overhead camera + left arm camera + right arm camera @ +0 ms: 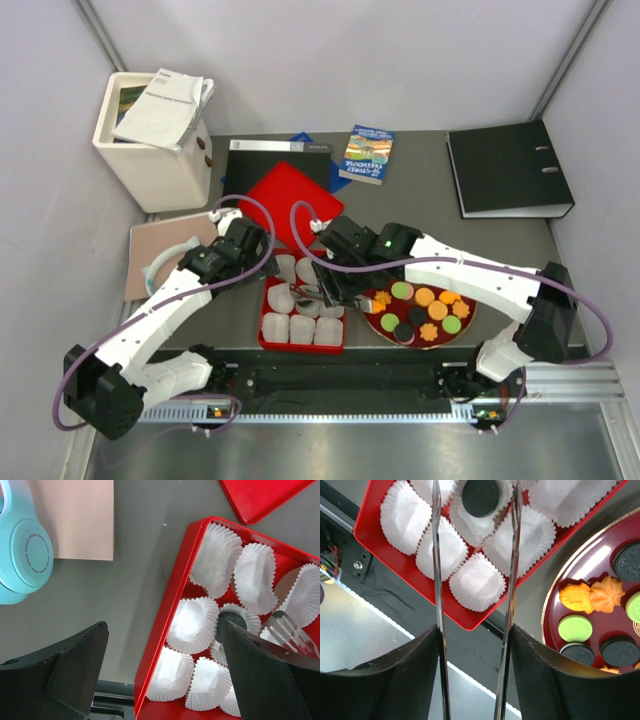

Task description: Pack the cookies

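The right end effector (pixel 475 630) clenched metal tongs (pixel 438 580) straddling a black cookie (pixel 480 497) lying in a paper liner (pixel 475 526). A crooked withdrawal could snag the liner, spilling it. The left end effector (pixel 162 625) hung released.

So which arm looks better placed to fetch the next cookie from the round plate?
Probably the right. The right gripper holds the tongs, and the plate of cookies sits just beside them. The left gripper is open and empty over the far edge of the tray, away from the plate.
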